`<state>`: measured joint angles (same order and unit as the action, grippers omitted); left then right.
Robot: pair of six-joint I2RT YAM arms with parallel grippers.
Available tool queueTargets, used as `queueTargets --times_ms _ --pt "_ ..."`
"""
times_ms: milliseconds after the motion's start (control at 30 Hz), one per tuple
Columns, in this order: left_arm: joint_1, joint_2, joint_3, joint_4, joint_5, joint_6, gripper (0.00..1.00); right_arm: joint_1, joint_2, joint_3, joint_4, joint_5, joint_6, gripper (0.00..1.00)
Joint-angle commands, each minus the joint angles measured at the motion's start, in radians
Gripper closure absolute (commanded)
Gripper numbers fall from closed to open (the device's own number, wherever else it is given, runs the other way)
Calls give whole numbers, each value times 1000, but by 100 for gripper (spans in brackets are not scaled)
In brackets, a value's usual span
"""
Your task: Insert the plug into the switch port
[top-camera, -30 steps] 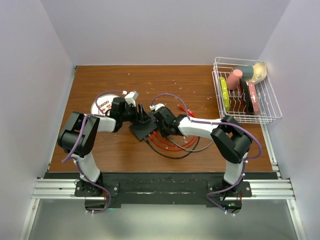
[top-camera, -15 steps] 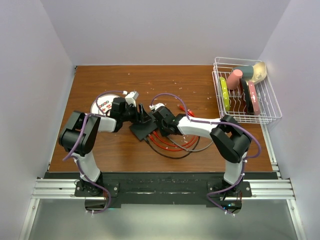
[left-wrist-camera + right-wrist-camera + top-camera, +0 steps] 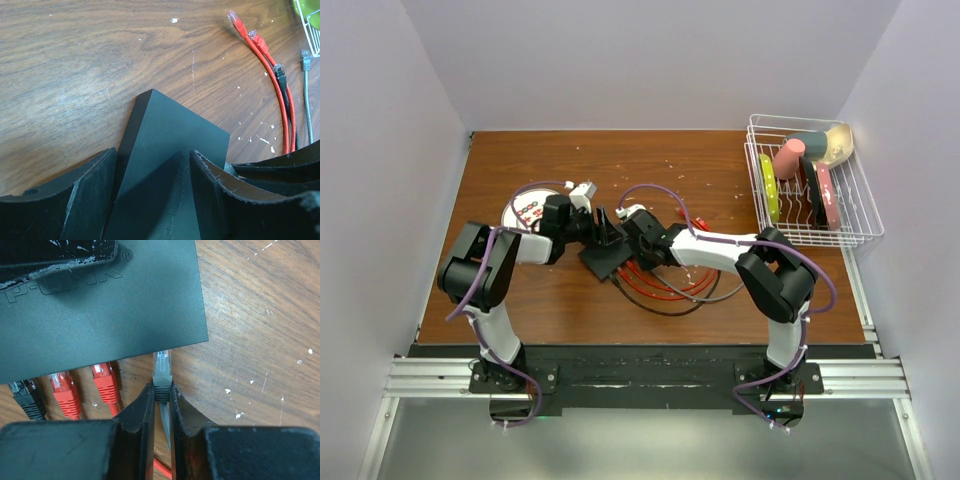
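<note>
Wood table (image 3: 720, 170), far edge cut by the walls. Wire rack (image 3: 860, 215) at the right edge holds dishes, too small to sort. Both arms meet mid-table and cover most of the switch (image 3: 603, 258). It lies left of centre, and only a black corner shows from above.

A coil of red and dark cables (image 3: 665, 285) sits under the right arm, tangled and not countable. A white plate (image 3: 520, 212) is half hidden behind the left arm.

Left gripper (image 3: 152, 155) is part open at the switch, with its fingers on either side of a corner. The port row can't be seen.

Right gripper (image 3: 161, 390) is pinched tight on the grey plug (image 3: 162, 367). The plug's clear tip meets the switch's edge, but how far in it is can't be told. Black and red plugs (image 3: 62, 387) sit alongside with their tips under that edge.
</note>
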<state>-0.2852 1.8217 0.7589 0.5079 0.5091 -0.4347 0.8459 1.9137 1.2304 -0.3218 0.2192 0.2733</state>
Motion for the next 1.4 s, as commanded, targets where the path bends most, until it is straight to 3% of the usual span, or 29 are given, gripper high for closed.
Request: queueTargets --times_ms 0,400,500,667,867,1000,1367 --pt "-3 17 20 38 58 -4 36 -1 24 29 10 6 -14 100" --pt "-3 123 160 -2 48 39 33 -1 38 58 -14 29 -89 100" --pt "-3 157 207 -32 66 53 38 -4 41 63 -14 35 -86 100" --pt "-3 137 185 -66 72 63 43 -14 50 76 -14 29 -68 100" --pt "-3 85 115 -78 46 60 42 -16 56 89 -3 16 -65 100" --pt "-5 102 111 -80 77 60 48 -15 56 92 7 2 -80 100" --pt "-12 142 117 -94 147 82 49 -15 71 126 4 -35 -184 100"
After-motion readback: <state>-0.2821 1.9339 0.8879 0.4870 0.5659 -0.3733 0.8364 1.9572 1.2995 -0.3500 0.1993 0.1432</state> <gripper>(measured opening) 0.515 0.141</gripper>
